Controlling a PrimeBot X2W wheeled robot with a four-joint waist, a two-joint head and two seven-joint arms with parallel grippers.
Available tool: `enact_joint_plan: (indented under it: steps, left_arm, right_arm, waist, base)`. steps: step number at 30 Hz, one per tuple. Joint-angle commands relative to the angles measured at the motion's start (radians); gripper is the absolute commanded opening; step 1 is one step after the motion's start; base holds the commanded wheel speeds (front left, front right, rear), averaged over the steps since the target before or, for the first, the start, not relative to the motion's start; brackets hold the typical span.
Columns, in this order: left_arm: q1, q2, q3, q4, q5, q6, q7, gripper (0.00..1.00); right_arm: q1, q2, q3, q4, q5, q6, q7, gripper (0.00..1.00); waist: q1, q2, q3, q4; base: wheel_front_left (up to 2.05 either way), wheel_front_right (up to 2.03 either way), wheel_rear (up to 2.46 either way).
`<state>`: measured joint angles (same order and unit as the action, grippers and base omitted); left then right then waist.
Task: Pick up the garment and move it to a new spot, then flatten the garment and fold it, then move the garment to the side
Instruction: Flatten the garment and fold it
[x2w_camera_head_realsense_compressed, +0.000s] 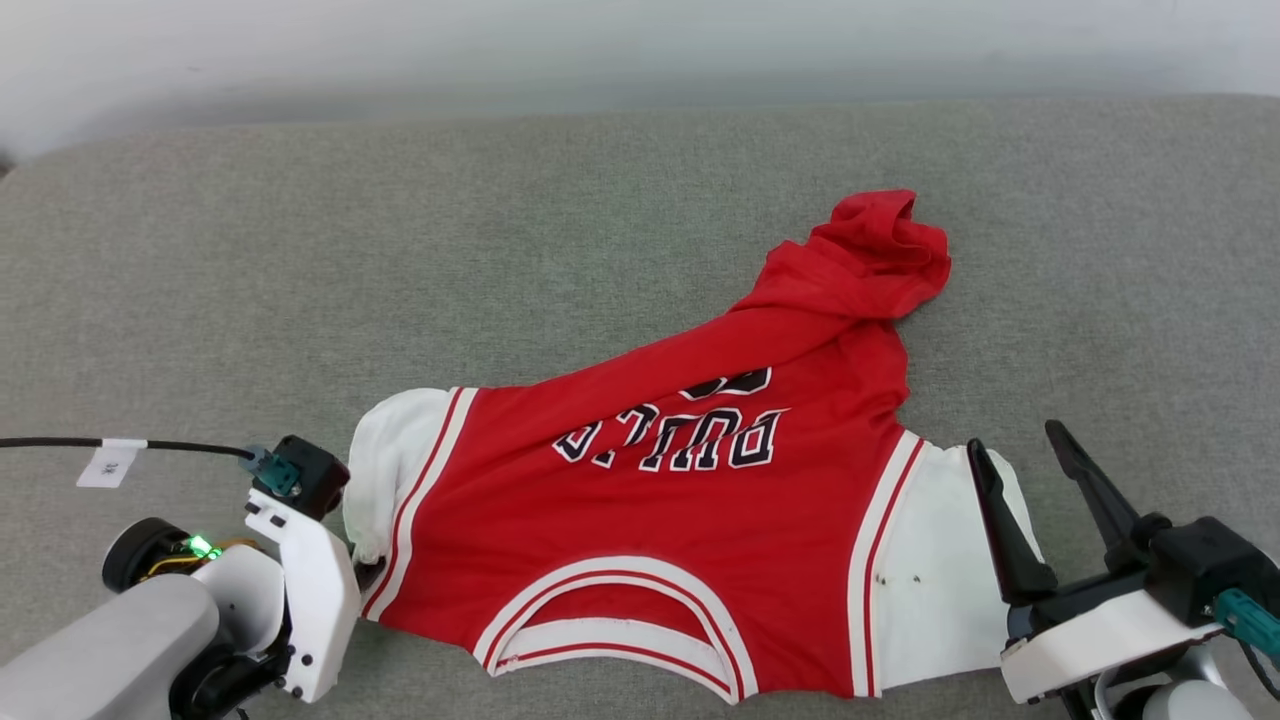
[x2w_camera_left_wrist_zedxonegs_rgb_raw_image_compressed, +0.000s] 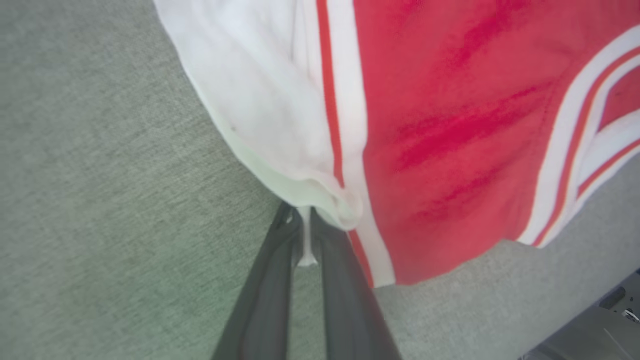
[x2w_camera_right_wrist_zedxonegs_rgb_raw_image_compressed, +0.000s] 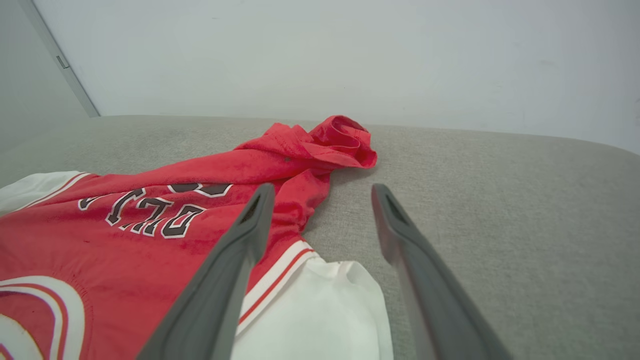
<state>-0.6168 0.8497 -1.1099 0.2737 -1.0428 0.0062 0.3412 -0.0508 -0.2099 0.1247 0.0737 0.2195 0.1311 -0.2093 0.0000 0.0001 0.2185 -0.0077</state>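
The garment (x2w_camera_head_realsense_compressed: 650, 530), a red jersey with white sleeves and black lettering, lies chest-up on the grey padded surface (x2w_camera_head_realsense_compressed: 300, 250), collar toward me. Its bottom end is bunched up at the far right (x2w_camera_head_realsense_compressed: 880, 250). My left gripper (x2w_camera_head_realsense_compressed: 368, 572) is at the left sleeve's near corner. In the left wrist view its fingers (x2w_camera_left_wrist_zedxonegs_rgb_raw_image_compressed: 305, 225) are shut on a fold of the white sleeve edge of the garment (x2w_camera_left_wrist_zedxonegs_rgb_raw_image_compressed: 440, 125). My right gripper (x2w_camera_head_realsense_compressed: 1015, 445) stands open above the outer edge of the right sleeve. In the right wrist view the gripper (x2w_camera_right_wrist_zedxonegs_rgb_raw_image_compressed: 322, 192) has nothing between its fingers, and the garment (x2w_camera_right_wrist_zedxonegs_rgb_raw_image_compressed: 125, 240) lies below and to the left.
A black cable with a white tag (x2w_camera_head_realsense_compressed: 110, 462) runs in from the left edge toward my left wrist. The grey surface stretches wide on all sides of the garment and ends at a pale wall (x2w_camera_head_realsense_compressed: 640, 50) at the back.
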Motion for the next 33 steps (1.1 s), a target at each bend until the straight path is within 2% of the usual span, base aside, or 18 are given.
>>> enact_joint_plan:
  steps: [1, 5, 12, 17, 23, 29, 33]
  left_arm:
    - [0.026, 0.010, 0.000, 0.032, 0.011, 0.012, -0.014, 1.00]
    - [-0.015, 0.041, 0.020, 0.002, 0.022, 0.007, -0.034, 1.00]
    - [-0.096, 0.166, 0.078, -0.168, 0.025, 0.038, 0.022, 1.00]
    - [-0.165, 0.200, 0.103, -0.216, 0.045, 0.042, 0.064, 1.00]
    - [-0.280, 0.149, 0.086, -0.170, 0.085, 0.007, 0.183, 1.00]
    - [-0.341, 0.083, 0.025, -0.069, 0.083, -0.055, 0.345, 1.00]
    - [-0.358, 0.052, -0.011, -0.006, 0.099, -0.078, 0.400, 1.00]
  right_arm:
    - [0.018, 0.003, 0.003, 0.005, 0.009, -0.001, 0.001, 1.00]
    - [0.040, 0.013, -0.001, 0.009, 0.015, -0.001, -0.003, 1.00]
    - [0.062, 0.030, -0.002, 0.006, 0.012, -0.001, -0.013, 1.00]
    - [0.048, 0.033, 0.007, 0.002, 0.006, -0.001, -0.020, 1.00]
    - [0.021, 0.032, 0.021, 0.000, 0.001, -0.001, -0.025, 1.00]
    - [-0.014, 0.029, 0.043, -0.001, -0.006, -0.001, -0.028, 1.00]
    - [-0.038, 0.033, 0.051, -0.004, -0.011, -0.001, -0.030, 1.00]
  waist:
    - [0.0000, -0.0001, -0.012, 0.006]
    - [0.0000, -0.0001, -0.043, 0.014]
    - [0.0000, -0.0001, -0.070, 0.014]
    - [0.0000, -0.0001, -0.059, -0.002]
    - [0.0000, -0.0001, -0.024, -0.032]
    - [0.0000, -0.0001, 0.024, -0.076]
    - [0.0000, -0.0001, 0.061, -0.103]
  base:
    - [0.00, 0.00, 0.00]
    - [0.00, 0.00, 0.00]
    - [0.00, 0.00, 0.00]
    - [0.00, 0.00, 0.00]
    - [0.00, 0.00, 0.00]
    - [0.00, 0.00, 0.00]
    - [0.00, 0.00, 0.00]
